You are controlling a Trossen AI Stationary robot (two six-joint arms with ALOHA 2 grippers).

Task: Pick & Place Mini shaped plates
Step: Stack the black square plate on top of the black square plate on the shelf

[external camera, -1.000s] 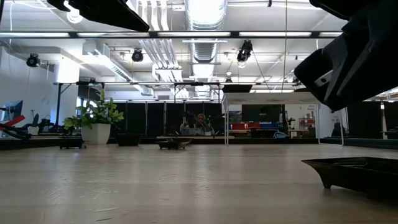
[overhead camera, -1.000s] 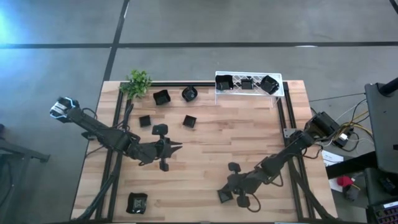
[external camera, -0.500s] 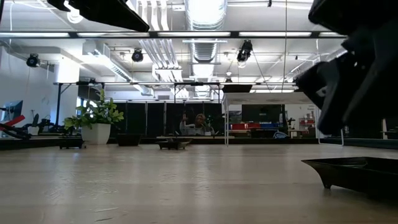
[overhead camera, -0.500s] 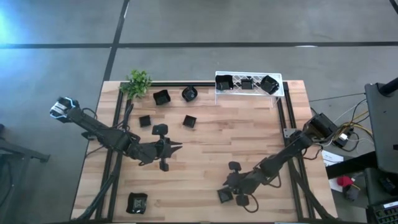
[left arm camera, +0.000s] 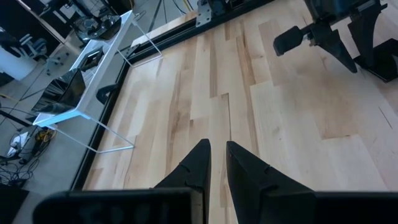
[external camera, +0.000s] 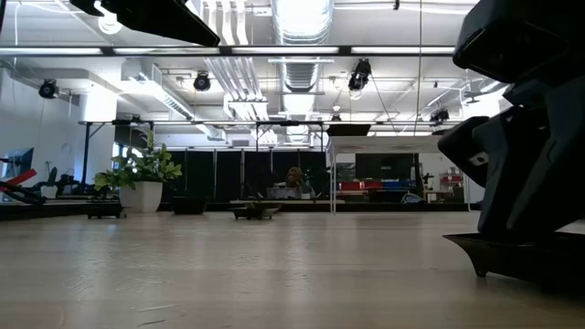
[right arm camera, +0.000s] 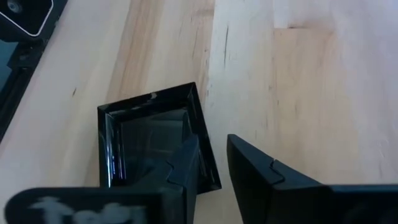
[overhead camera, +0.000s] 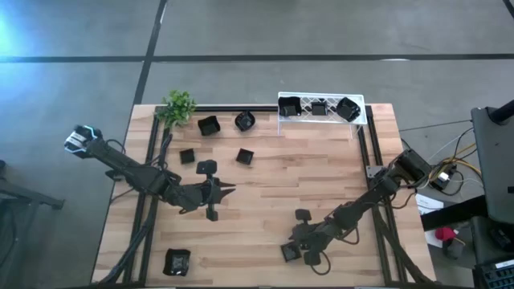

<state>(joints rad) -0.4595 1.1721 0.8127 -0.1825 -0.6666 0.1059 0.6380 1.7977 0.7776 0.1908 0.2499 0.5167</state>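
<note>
Right tool (right arm camera: 214, 168), fingers apart, straddles a square plate (right arm camera: 149, 146) rim on the wooden table (overhead camera: 265, 193).

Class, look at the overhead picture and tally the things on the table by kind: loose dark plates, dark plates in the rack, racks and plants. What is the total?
Loose dark plates on the table: 6
White rack: 1
Dark plates in the rack: 3
Green plant: 1
Total: 11

Bright ceiling strip lights (external camera: 302, 50) lit the room evenly, shadows were soft, and glare streaked the glossy square plate (right arm camera: 155, 144).
</note>
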